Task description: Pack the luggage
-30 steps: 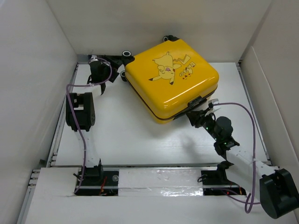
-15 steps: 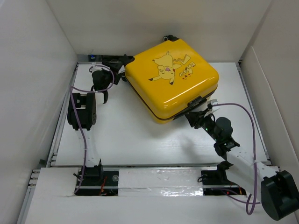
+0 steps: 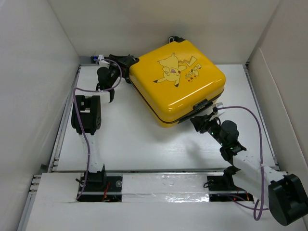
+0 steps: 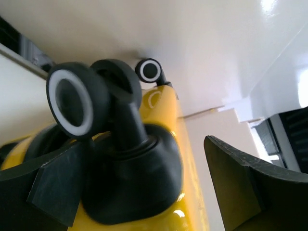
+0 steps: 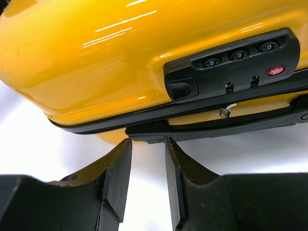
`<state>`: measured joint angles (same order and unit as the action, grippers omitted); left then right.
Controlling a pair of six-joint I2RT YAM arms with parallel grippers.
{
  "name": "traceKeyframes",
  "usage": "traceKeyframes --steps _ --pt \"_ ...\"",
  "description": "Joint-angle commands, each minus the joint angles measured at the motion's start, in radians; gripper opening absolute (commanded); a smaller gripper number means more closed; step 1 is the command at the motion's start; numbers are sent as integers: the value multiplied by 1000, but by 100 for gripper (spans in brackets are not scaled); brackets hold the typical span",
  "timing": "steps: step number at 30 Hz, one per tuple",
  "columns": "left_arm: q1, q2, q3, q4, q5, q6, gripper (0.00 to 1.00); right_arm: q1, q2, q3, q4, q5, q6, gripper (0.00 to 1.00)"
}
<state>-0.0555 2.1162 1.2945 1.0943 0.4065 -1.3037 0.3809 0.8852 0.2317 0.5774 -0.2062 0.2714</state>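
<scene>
Top external: luggage (image 3: 178,82) lies angled, near the back wall (image 3: 159,19).

**Yellow Pikachu suitcase lies shut, print side up**

The suitcase (image 3: 177,82) is a small, squarish hard shell in glossy yellow with black trim. It lies flat in the upper centre of the overhead view, turned diagonally with one corner toward the bottom of the frame. Its Pikachu cartoon faces up, and the two shells meet along a closed black seam. A combination lock (image 5: 231,62) with three dials and a red button sits on the lower-right edge. A black caster wheel (image 4: 72,98) with a white ring juts from the upper-left edge.
</scene>
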Motion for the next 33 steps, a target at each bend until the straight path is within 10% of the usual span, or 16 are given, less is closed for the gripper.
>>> traceKeyframes --steps 1,21,26,30,33 --pt "-4 16 175 -69 2 50 99 16 -8 17 16 -1 8 40" --pt "-52 208 451 -356 -47 211 81 102 -150 64 -184 144 25 41" --pt "-52 212 460 -384 -49 293 70 43 -158 293 -335 269 14 0" --pt "-52 215 482 -399 -43 340 42 -64 26 533 -401 277 -27 0" --pt "-52 220 485 -390 -26 339 16 -225 211 736 -387 278 -44 31"
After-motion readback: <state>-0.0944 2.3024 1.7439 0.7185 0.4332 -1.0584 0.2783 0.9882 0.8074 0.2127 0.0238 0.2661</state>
